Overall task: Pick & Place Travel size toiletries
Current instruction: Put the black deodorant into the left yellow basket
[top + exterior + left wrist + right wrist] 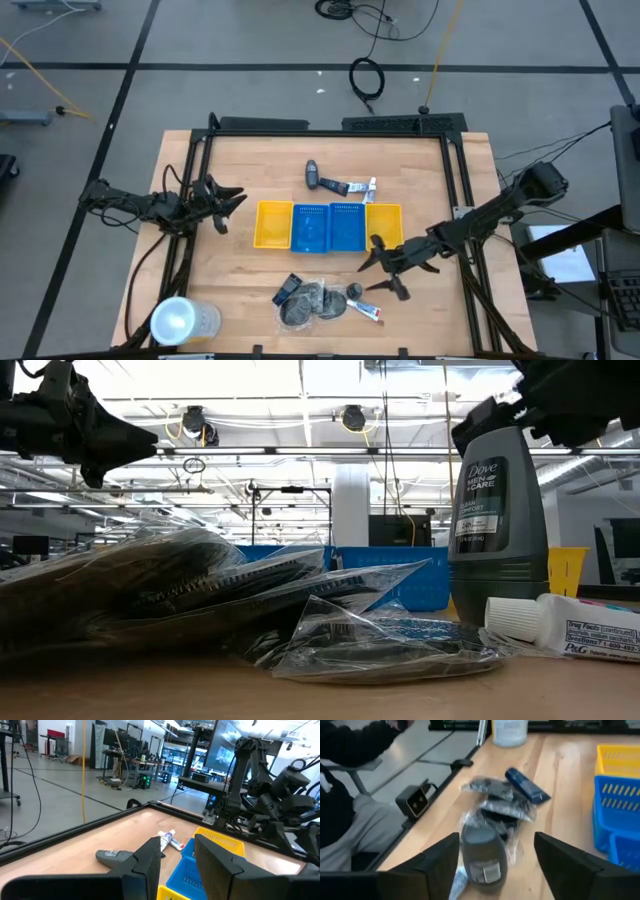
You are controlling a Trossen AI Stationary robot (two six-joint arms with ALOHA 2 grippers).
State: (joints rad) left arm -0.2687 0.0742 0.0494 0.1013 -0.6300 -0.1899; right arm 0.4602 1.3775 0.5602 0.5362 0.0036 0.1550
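Between the open right end effector's fingers, upright grey bottle.

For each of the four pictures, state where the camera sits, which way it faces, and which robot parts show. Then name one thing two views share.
High: overhead, straight down; both arms, trays.
Low: at tabletop height, looking level; Dove bottle, bagged items.
Left wrist: past the left gripper toward the trays.
Right wrist: past the open right gripper at the Dove bottle.
Shared: low and right wrist both show the bottle.
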